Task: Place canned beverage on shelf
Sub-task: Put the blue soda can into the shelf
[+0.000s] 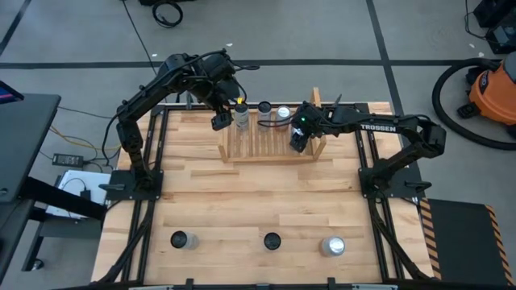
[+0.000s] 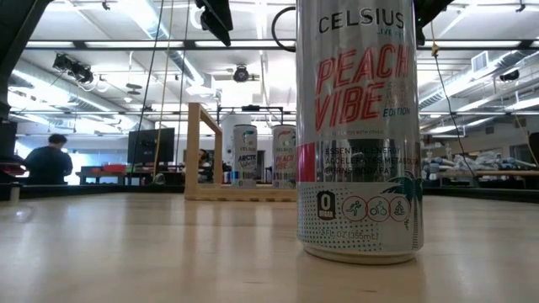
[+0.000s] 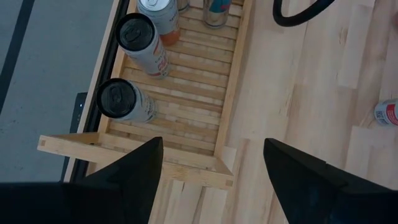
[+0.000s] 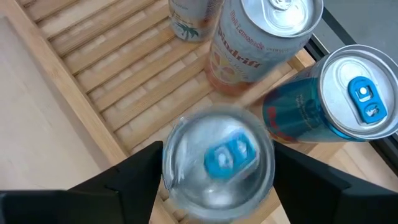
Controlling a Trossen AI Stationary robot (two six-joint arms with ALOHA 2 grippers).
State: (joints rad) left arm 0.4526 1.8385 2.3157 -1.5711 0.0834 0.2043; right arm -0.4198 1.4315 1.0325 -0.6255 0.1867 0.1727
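The shelf (image 1: 270, 138), a light wooden rack with a slatted base, stands at the table's far edge. Four cans (image 1: 264, 110) stand in a row along its far side. My left gripper (image 1: 220, 121) hangs open above the shelf's left end (image 3: 186, 171), nothing between its fingers. My right gripper (image 1: 300, 138) is at the shelf's right end, slanting down. A silver can with a blue tab (image 4: 217, 158) shows blurred between its open fingers, over the slats (image 4: 93, 68). Its base is hidden. My right gripper's fingers (image 4: 134, 180) stand close on either side of the silver can's upper wall (image 4: 171, 168), coming slanting down from the right. I cannot tell whether they touch it.
Beside the silver can stand a Spindrift can (image 4: 261, 37) and a blue can (image 4: 348, 99). Three more cans (image 1: 179, 240), (image 1: 272, 241), (image 1: 333, 246) stand along the table's near edge; one fills the low view (image 2: 358, 126). Bare wood lies between them and the shelf.
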